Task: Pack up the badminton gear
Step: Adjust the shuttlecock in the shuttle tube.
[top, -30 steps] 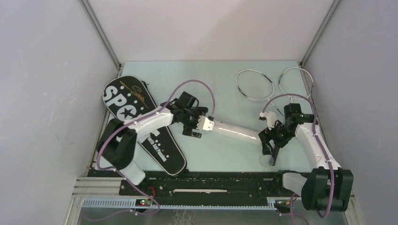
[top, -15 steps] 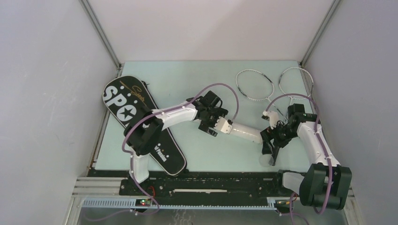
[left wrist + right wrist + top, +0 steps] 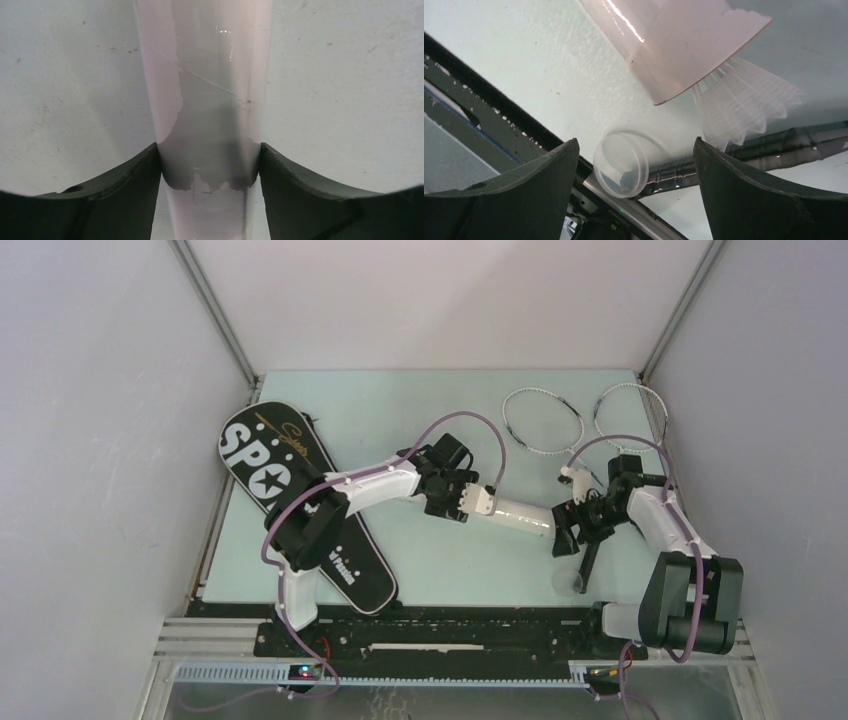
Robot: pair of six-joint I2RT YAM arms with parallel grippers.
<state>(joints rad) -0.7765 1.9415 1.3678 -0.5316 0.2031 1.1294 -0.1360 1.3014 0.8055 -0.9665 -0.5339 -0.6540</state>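
A long white tube [image 3: 520,515] lies across the middle of the table. My left gripper [image 3: 478,504] is at its left end. In the left wrist view both fingers press the sides of the tube [image 3: 210,100], so that gripper [image 3: 209,147] is shut on it. My right gripper [image 3: 563,533] hovers open at the tube's right end. The tube's open mouth [image 3: 684,45] has a white feather shuttlecock [image 3: 744,105] sticking out. A clear round cap [image 3: 621,170] lies on the table beyond the open right gripper [image 3: 635,141]. Two racquets [image 3: 545,422] lie at the far right. The black "SPORT" bag [image 3: 290,502] lies at the left.
The clear cap [image 3: 570,583] sits near the table's front edge, beside a black racquet handle [image 3: 589,560]. The second racquet head [image 3: 630,415] is close to the right wall. The left arm reaches over the bag's lower half.
My left gripper moved right along the tube and closed on it. The tube barely moved. My right gripper moved slightly toward the tube's open end and stayed open.
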